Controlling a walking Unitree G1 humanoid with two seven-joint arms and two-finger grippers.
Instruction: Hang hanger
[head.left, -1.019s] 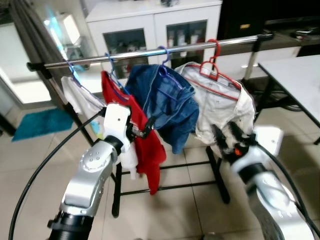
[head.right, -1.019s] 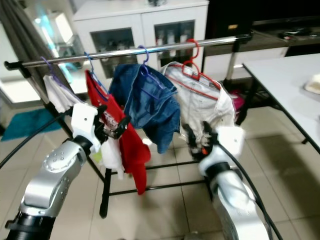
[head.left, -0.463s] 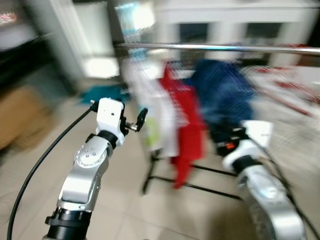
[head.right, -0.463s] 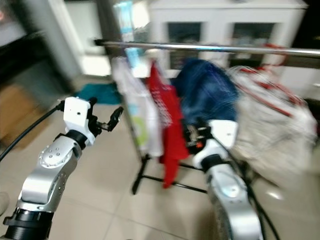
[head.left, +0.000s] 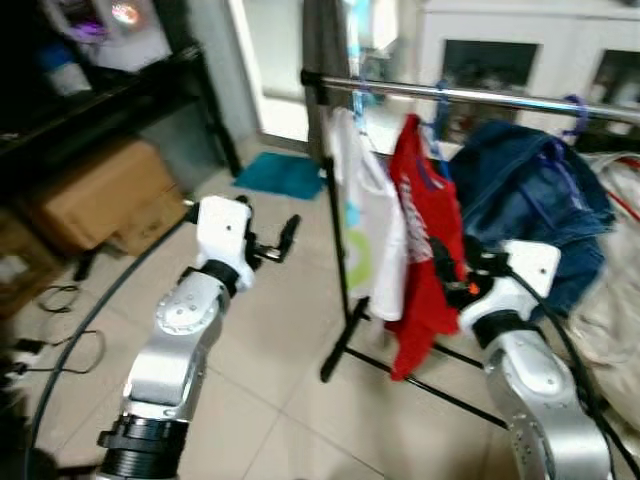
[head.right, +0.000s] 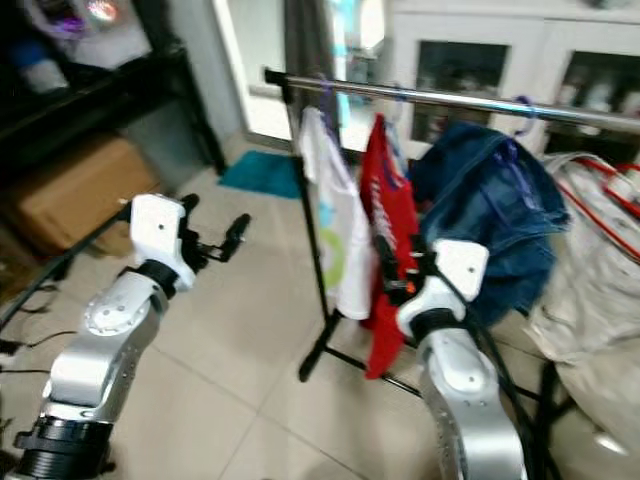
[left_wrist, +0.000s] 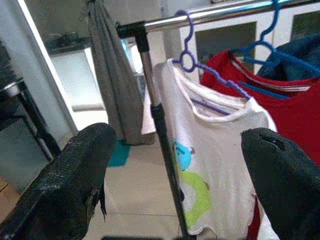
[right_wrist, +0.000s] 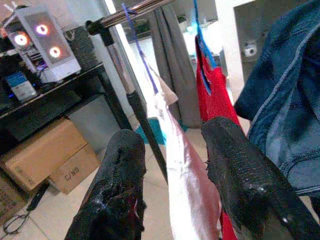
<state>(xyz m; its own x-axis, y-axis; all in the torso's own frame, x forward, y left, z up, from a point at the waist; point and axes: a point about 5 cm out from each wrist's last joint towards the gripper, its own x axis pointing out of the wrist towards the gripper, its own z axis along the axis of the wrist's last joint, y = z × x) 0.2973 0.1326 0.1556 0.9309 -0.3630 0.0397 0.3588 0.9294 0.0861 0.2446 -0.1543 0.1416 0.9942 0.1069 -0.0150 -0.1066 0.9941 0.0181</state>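
Observation:
A metal rail on a black rack carries a white T-shirt on a purple hanger, a red shirt on a blue hanger, and a denim garment. My left gripper is open and empty over the floor, left of the rack. In its wrist view the white T-shirt hangs ahead between the fingers. My right gripper is open and empty, just in front of the red shirt. Its wrist view looks at the white shirt and red shirt.
A pale garment hangs at the far right. Cardboard boxes and a black shelf stand at the left, with cables on the tiles. A teal mat, a grey curtain and a white cabinet lie behind the rack.
The whole view has swung to the left, so the rack now sits at the right. The left gripper, earlier before the red shirt, now stands over open floor.

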